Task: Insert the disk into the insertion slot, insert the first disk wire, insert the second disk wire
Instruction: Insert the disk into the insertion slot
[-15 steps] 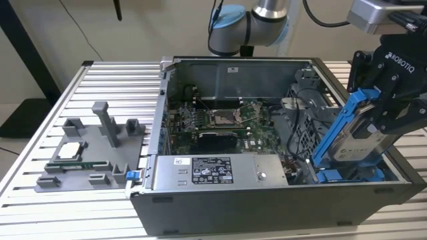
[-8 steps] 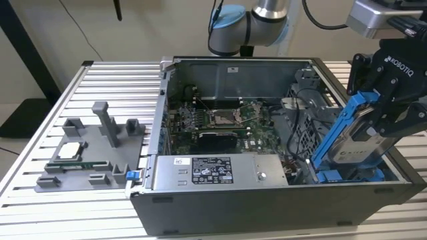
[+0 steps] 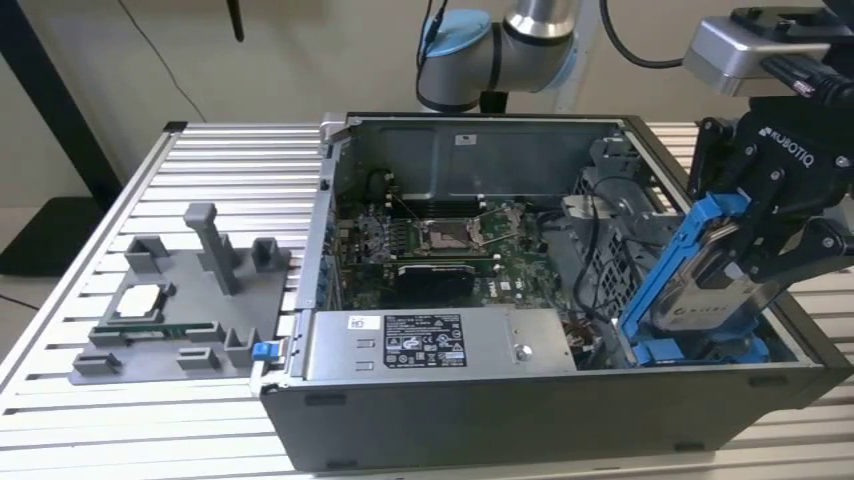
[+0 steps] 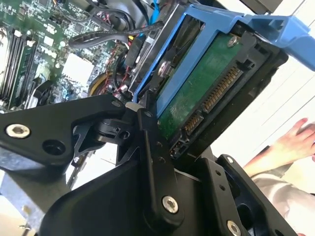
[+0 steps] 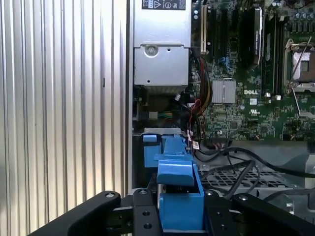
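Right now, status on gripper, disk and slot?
Gripper shut on the disk. Disk tilted, lower end at the insertion slot, not seated. Black cables beside the slot; person's hand past the disk in the second wrist view.

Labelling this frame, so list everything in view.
table: one, silver slats, under everything
case: one, dark grey, open, on table
circuit board: one, green, inside case
power box: one, silver, inside case beside circuit board
cables: several, black, inside case
holder: one, grey, on table, exterior view's left; carries a chip and memory stick
slot: one, grey with blue fittings, case's exterior-view right end
disk: one, silver in blue frame, tilted over slot
hand: one, a person's, past the disk in second wrist view
arm: one, silver-blue, behind case in exterior view; black jaws shut on disk
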`<state>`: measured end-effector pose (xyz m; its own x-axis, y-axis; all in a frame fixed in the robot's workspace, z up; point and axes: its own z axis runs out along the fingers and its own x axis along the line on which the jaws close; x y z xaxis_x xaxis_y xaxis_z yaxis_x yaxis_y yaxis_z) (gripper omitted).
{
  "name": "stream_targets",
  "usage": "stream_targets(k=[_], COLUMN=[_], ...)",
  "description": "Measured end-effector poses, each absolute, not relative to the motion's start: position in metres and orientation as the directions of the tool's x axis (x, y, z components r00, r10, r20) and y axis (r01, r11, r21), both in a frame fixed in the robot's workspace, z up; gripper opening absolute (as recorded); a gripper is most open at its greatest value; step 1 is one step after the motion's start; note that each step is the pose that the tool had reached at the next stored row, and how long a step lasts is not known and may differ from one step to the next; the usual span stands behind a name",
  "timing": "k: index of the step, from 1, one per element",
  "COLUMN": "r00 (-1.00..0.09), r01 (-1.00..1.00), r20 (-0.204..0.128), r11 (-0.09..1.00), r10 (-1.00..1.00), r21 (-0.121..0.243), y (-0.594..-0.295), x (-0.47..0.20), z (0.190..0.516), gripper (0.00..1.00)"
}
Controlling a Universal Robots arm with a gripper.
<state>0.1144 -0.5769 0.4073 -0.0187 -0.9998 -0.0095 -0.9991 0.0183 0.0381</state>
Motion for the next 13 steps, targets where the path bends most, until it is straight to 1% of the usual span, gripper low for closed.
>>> stream_targets(k=[10, 13], r00=[-0.02, -0.02], r01=[-0.999, -0.999], r20=[-0.025, -0.035], r11=[0.019, 0.019], r10=[-0.999, -0.999], r21=[0.038, 0.039], y=[-0.577, -0.577], x=[0.114, 0.114], z=[0.393, 0.389], gripper=[0.0, 0.0])
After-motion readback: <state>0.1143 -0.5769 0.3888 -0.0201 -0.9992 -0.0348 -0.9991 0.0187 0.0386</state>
